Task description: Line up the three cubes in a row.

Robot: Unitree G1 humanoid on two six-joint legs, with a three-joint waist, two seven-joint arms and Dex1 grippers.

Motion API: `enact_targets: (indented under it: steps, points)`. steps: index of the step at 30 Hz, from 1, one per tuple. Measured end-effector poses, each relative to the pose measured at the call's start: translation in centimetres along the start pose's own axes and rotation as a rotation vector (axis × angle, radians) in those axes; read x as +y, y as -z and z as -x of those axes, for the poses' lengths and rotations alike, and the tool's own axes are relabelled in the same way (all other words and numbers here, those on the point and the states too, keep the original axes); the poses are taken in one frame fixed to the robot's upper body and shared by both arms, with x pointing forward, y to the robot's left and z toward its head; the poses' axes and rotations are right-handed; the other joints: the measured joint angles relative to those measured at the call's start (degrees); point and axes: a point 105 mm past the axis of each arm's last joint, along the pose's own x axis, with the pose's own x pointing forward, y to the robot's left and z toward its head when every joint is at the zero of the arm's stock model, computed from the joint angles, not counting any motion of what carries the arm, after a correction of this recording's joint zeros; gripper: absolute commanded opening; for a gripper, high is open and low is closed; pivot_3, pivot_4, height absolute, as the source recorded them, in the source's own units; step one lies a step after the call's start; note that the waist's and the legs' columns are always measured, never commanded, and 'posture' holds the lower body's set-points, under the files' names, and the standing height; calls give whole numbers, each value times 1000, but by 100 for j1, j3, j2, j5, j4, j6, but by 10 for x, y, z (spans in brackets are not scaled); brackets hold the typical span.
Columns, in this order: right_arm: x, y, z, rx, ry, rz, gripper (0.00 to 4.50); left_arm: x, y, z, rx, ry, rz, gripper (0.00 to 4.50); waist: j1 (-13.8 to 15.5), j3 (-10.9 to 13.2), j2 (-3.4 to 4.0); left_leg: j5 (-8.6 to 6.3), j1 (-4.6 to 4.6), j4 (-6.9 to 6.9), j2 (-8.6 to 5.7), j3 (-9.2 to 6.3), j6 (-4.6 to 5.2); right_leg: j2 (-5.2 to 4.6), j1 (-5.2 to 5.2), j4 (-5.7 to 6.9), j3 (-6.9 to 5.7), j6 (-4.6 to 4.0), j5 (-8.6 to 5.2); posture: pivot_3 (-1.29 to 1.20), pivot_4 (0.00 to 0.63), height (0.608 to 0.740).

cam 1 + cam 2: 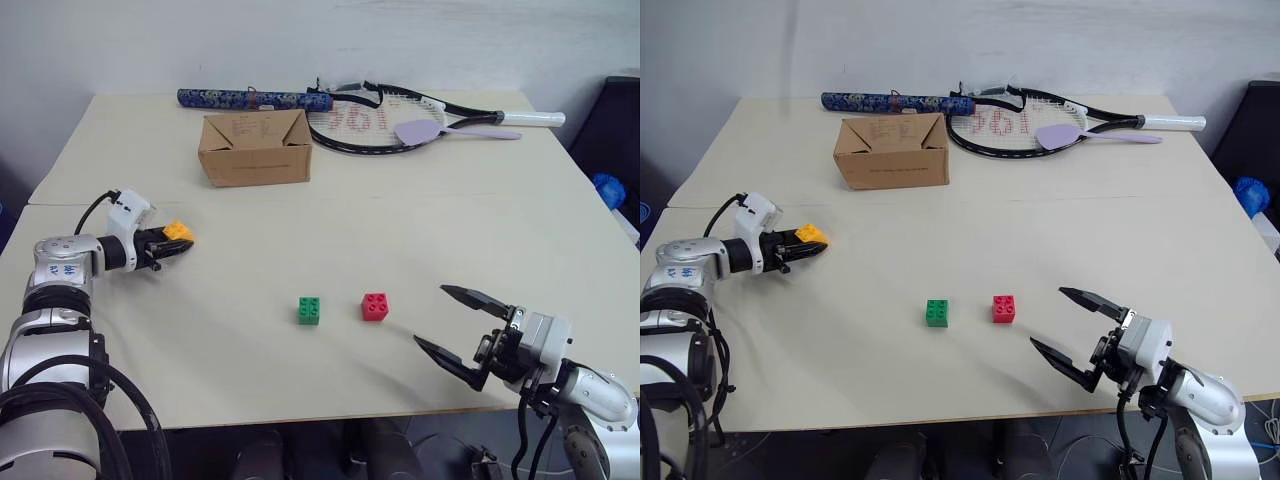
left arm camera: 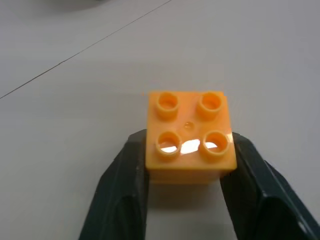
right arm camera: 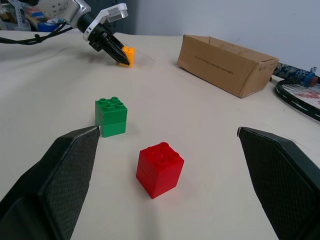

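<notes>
A lab or test room, it seems: a plain pale bench (image 1: 420, 400) against a bare white wall (image 1: 300, 40), strewn with odd props, namely a cardboard box (image 1: 255, 148), rackets (image 1: 400, 120) and toy bricks (image 1: 309, 310).

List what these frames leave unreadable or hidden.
- Small yellow-orange plastic brick: its flanks are covered by the left gripper fingers in the left wrist view; it rests on the table.
- Brown cardboard box: writing on the flap too small.
- Dark-framed racket: cut off by the right wrist view's edge.
</notes>
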Motion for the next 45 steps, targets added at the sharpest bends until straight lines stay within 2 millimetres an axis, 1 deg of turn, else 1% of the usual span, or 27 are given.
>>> enact_targets:
  steps: [4,6,8,9,10,12,14,15,18,21,24,30,41,43,45]
  points:
    - [-1,1,0,14,-2,-6,4500,-9,-10,6,-43,107,-39,1504,2,0,0,0,-1,1,-2,1,0,8,0,0,-1,0,0,0,150,740]
    - [-1,1,1,17,-6,-8,4500,-21,-23,10,-82,230,-111,1504,4,0,0,0,-2,4,-2,1,0,11,0,3,-1,0,0,0,150,740]
    - [-1,0,1,16,-29,-3,4500,-42,-36,18,-101,403,-248,1504,27,0,1,0,-1,6,-4,1,0,12,1,2,3,0,0,0,150,740]
    - [-1,0,2,17,-32,-1,4500,-52,-37,20,-92,470,-293,1504,27,1,2,0,1,6,-4,3,0,8,1,5,11,0,0,0,150,740]
    - [-2,0,2,14,-46,-4,4500,-65,-35,25,-63,533,-380,1504,25,1,4,0,3,6,-2,1,0,4,3,2,31,0,0,0,150,740]
    - [-5,4,8,26,-53,-21,4500,-88,-27,24,-20,627,-484,1504,28,2,6,-1,7,6,3,0,-2,-10,5,2,67,-1,0,0,150,740]
    - [-6,8,13,37,-65,-39,4500,-111,-14,22,14,720,-518,1504,41,3,7,-1,9,7,5,-1,-2,-9,4,8,68,-3,-2,0,150,740]
    - [-5,9,14,39,-76,-42,4500,-119,-9,21,23,753,-527,1504,53,3,7,-1,7,10,6,-1,-2,-8,2,4,68,-4,-2,0,150,740]
    - [-2,11,16,43,-105,-46,4500,-136,-2,19,24,809,-563,1504,100,2,7,-1,11,12,5,1,-2,-7,3,-5,71,-6,-4,0,150,740]
    - [-1,12,18,44,-120,-48,4500,-142,5,15,33,830,-560,1504,120,2,7,0,10,13,2,1,0,-8,3,-5,70,-6,-3,0,150,740]
    - [0,12,18,45,-132,-49,4500,-143,13,14,68,835,-569,1504,126,2,7,0,10,13,1,1,0,-8,3,-5,69,-6,-3,0,150,740]
    - [2,13,18,47,-145,-51,4500,-138,8,2,48,763,-595,1504,136,2,7,1,11,14,-1,0,2,-13,5,-4,67,-6,-3,0,150,740]
    - [0,12,11,37,-154,-54,4500,-135,8,0,42,741,-586,1504,131,-1,12,2,13,14,-1,0,3,-14,6,0,67,-6,-3,0,150,740]
    - [-1,11,9,37,-152,-58,4500,-134,8,-1,45,737,-575,2243,128,-1,13,3,14,15,-1,0,3,-15,5,2,67,-6,-3,0,150,740]
    - [0,9,5,32,-157,-59,4500,-133,14,0,63,732,-546,2765,124,-1,13,3,13,15,0,0,3,-14,3,4,67,-6,-3,0,150,740]
